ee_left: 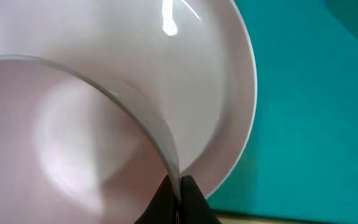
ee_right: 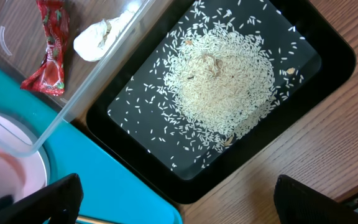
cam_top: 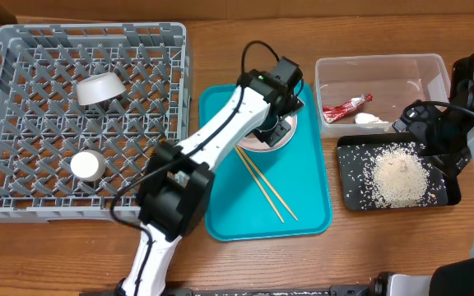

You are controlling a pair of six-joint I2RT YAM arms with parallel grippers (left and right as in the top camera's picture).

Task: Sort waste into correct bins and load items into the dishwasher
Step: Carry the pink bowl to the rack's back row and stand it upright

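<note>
left wrist, fingers [ee_left: 195, 203] pinch bowl [ee_left: 73, 137], plate [ee_left: 230, 81] cropped

This looks like a robot lab bench set up as a mock dish station. Two robot arms, the left arm [cam_top: 220, 131] and the right arm [cam_top: 467, 123], work over a wooden worktop [cam_top: 369, 247], and a loose black cable [cam_top: 253, 49] loops off the left one. Kitchen props lie side by side: a grey dish rack [cam_top: 48, 156], a teal tray [cam_top: 311, 189], a clear tub [cam_top: 385, 66] and a black tray [cam_top: 352, 193] of rice [cam_top: 397, 179]. The plain wood grain suggests a test table more than a home counter.
</note>
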